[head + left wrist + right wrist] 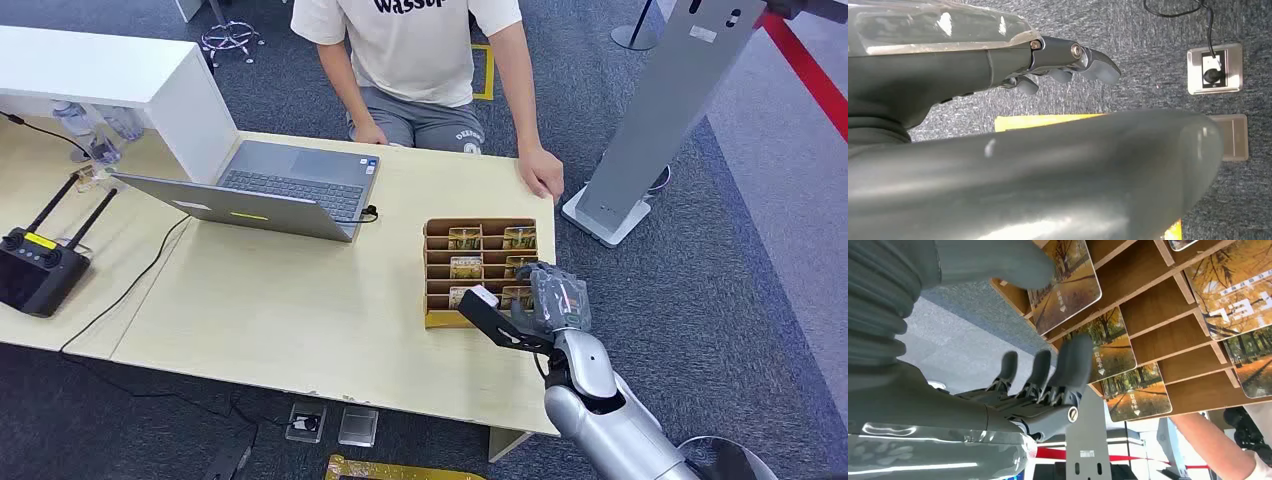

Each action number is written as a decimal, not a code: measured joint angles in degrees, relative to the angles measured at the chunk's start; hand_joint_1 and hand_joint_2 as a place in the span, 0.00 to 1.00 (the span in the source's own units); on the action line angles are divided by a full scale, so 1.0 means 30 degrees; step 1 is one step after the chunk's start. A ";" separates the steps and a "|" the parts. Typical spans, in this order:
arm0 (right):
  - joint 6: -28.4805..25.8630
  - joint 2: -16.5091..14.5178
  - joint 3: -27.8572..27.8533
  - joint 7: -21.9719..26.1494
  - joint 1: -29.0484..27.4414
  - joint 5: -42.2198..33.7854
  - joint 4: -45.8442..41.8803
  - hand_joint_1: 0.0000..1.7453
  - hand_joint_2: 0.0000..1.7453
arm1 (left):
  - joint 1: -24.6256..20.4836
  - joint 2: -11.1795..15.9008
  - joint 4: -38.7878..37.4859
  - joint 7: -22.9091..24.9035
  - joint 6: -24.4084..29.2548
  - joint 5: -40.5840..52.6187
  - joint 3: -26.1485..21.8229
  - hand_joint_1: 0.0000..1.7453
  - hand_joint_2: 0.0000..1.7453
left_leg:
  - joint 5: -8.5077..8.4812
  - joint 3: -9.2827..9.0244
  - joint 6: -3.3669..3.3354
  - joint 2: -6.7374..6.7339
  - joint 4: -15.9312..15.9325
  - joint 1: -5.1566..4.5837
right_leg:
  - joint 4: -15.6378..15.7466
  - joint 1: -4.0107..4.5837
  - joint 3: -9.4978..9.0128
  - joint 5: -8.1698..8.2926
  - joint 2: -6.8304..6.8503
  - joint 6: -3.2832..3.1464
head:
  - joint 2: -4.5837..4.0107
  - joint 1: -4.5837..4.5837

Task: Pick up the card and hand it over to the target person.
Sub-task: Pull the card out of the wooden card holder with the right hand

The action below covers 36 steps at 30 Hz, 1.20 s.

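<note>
The person's cream short-sleeved T-shirt (420,45) carries dark lettering cut off by the frame edge, reading roughly "Wassup". The grey shorts (425,122) bear small white print starting "DEE", the rest too small to read. The autumn-tree picture cards (1110,351) in the brown wooden rack (1168,305) show white characters, illegible

A wooden card rack (437,262) sat right of centre on the table (300,310), cards (465,238) in its slots. The right hand (535,305) hovered over the rack's lower right corner, fingers apart. A person (420,60) sat at top centre, one hand (541,172) on the table edge. A laptop (270,190) lay open at left centre.
</note>
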<state>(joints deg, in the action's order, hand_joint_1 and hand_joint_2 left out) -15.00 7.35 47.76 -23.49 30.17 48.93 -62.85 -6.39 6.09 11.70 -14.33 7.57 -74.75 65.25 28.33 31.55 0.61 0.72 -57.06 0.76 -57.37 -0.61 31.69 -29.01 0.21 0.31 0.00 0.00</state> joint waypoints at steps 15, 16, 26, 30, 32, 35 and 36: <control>-0.0097 -0.0215 -0.0010 0.0325 0.0119 -0.0094 0.0360 0.55 1.00 | 0.0002 0.0015 -0.0011 0.0013 0.0067 -0.0063 -0.0031 0.00 0.00 | 0.0005 0.0012 0.0003 -0.0010 -0.0012 -0.0002 | -0.0015 -0.0003 0.0019 -0.0001 -0.0014 0.0001 | 0.0000 0.0000; -0.0125 -0.0231 -0.0011 0.0347 0.0132 -0.0102 0.0383 0.58 1.00 | 0.0003 0.0017 -0.0009 0.0022 0.0071 -0.0073 -0.0036 0.00 0.00 | 0.0004 0.0007 0.0002 -0.0014 -0.0008 -0.0003 | -0.0011 -0.0004 0.0014 0.0001 -0.0016 0.0000 | 0.0000 0.0000; -0.0164 -0.0243 -0.0016 0.0421 0.0220 -0.0163 0.0503 0.77 1.00 | 0.0005 -0.0003 -0.0001 -0.0019 0.0101 -0.0100 -0.0052 0.00 0.00 | -0.0002 0.0004 0.0002 -0.0022 -0.0001 -0.0005 | -0.0008 -0.0005 0.0013 0.0007 -0.0023 -0.0002 | 0.0000 0.0000; -0.0148 -0.0196 -0.0038 0.0444 0.0196 -0.0245 0.0464 0.73 1.00 | 0.0002 -0.0003 -0.0001 -0.0012 0.0114 -0.0090 -0.0037 0.00 0.00 | 0.0001 0.0011 0.0002 -0.0017 -0.0010 -0.0002 | -0.0013 -0.0003 0.0018 0.0004 -0.0020 0.0000 | 0.0000 0.0000; -0.0107 -0.0173 -0.0036 0.0476 0.0176 -0.0354 0.0428 0.71 1.00 | 0.0001 0.0000 -0.0001 -0.0009 0.0134 -0.0090 -0.0029 0.00 0.00 | 0.0000 0.0010 0.0002 -0.0016 -0.0010 -0.0002 | -0.0013 -0.0003 0.0017 0.0005 -0.0018 0.0000 | 0.0000 0.0000; -0.0056 -0.0167 0.0013 0.0522 0.0131 -0.0435 0.0466 0.68 1.00 | 0.0000 0.0008 -0.0002 -0.0018 0.0154 -0.0092 -0.0024 0.00 0.00 | 0.0002 0.0011 0.0003 -0.0010 -0.0013 -0.0002 | -0.0015 -0.0003 0.0017 0.0003 -0.0014 0.0001 | 0.0000 0.0000; -0.0041 -0.0181 0.0041 0.0535 0.0110 -0.0433 0.0502 0.67 1.00 | 0.0000 0.0009 -0.0003 -0.0021 0.0158 -0.0091 -0.0022 0.00 0.00 | 0.0003 0.0010 0.0003 -0.0009 -0.0012 -0.0002 | -0.0014 -0.0003 0.0016 0.0002 -0.0014 0.0001 | 0.0000 0.0000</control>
<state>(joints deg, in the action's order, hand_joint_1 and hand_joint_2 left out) -15.12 6.81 47.89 -21.88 30.50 47.63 -61.34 -6.39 6.12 11.69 -14.40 8.04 -75.02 65.18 28.33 31.58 0.61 0.69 -57.10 0.75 -57.41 -0.62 31.74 -29.01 0.17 0.31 0.00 0.00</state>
